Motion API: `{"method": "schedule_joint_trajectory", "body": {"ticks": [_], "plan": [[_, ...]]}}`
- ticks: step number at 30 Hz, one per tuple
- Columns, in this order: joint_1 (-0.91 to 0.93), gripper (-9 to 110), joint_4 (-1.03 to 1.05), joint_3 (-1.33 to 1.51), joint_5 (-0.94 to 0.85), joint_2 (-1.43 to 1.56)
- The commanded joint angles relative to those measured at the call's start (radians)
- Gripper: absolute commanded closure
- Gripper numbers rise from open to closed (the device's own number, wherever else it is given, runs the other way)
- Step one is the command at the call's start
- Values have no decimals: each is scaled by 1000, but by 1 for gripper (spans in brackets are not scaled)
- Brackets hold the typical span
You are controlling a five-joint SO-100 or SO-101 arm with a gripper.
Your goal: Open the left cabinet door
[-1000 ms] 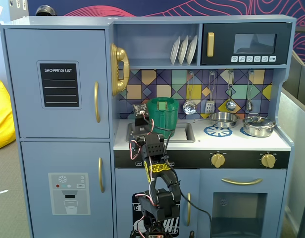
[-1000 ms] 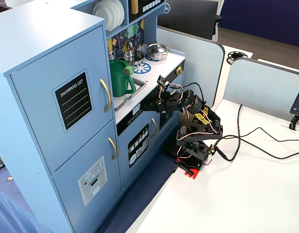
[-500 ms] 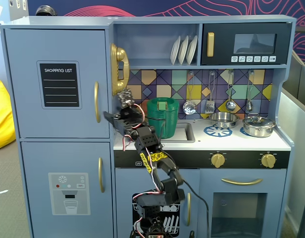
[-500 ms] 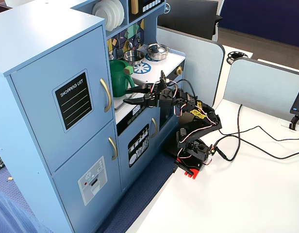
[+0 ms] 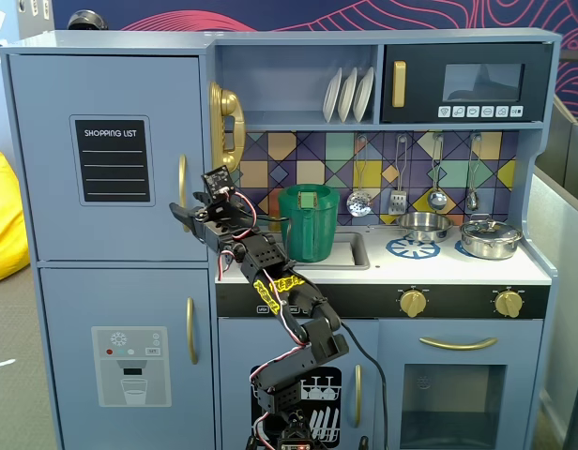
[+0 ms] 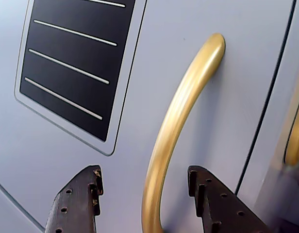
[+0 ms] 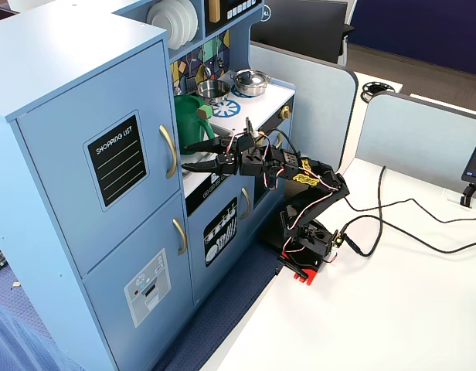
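A fixed view, front on: the left cabinet door (image 5: 109, 157) sits shut at the upper left of the toy kitchen, its black chalkboard panel (image 5: 112, 160) left of centre and its gold handle (image 5: 183, 192) running vertically near the door's right edge. The arm reaches up and leftward from its base at the bottom of the picture. The gripper (image 5: 183, 214) is level with the lower half of the handle and overlaps it in this view; contact cannot be judged from here. A green pitcher (image 5: 309, 221) stands in the sink (image 5: 349, 251). Three white plates (image 5: 349, 94) stand on edge on the shelf, and a pot (image 5: 489, 237) and a bowl (image 5: 423, 225) rest on the counter.

Wrist view: the jaws are spread apart, one finger on each side of the handle (image 6: 181, 126), whose long axis runs between them. The gripper (image 6: 144, 182) is lined up with the bar without touching it; clear gaps show on both sides. The door face lies directly ahead.

Another fixed view, from the side: the gripper (image 7: 186, 157) is parted, its tips just beside the handle (image 7: 169, 151) and not yet around it. The door (image 7: 99, 162) is flush with the cabinet. By judgement, the next move calls for a short advance, a closure across the bar, then a pull outward.
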Motion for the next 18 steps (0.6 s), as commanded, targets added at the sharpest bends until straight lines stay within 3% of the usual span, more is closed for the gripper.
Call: {"method": "schedule_joint_trajectory", "body": {"ticks": [1, 18], "plan": [[-20, 87, -43, -100, 0, -41], [-92, 88, -104, -110, -3, -141]]}}
